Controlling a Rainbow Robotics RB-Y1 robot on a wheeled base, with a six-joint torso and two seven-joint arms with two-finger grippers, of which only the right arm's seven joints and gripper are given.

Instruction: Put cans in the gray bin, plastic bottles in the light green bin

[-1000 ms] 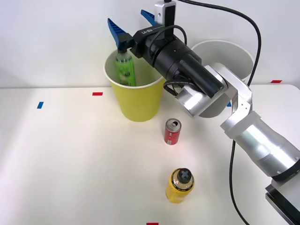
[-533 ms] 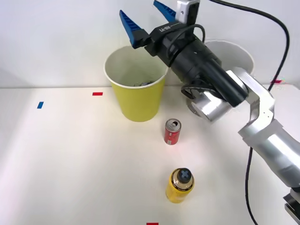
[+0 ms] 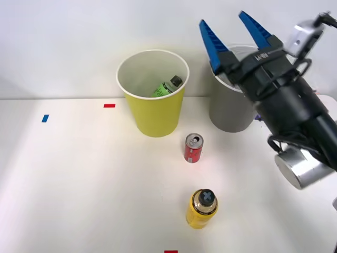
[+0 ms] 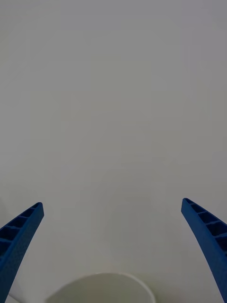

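Since a moment ago, the green bottle (image 3: 167, 87) has dropped into the light green bin (image 3: 156, 113) and lies tilted inside; the pincer (image 3: 236, 34) has pulled back, wide open and empty, above the gray bin (image 3: 227, 112). Next, the red can (image 3: 193, 148) stands upright on the worktop (image 3: 79, 184), between the bins. It looks light, stiff and smooth, so gripping its sides seems best.

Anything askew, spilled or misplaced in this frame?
Nothing spilled. The green bottle lies tilted inside the light green bin, where it belongs. The red can and a yellow bottle stand upright on the table.
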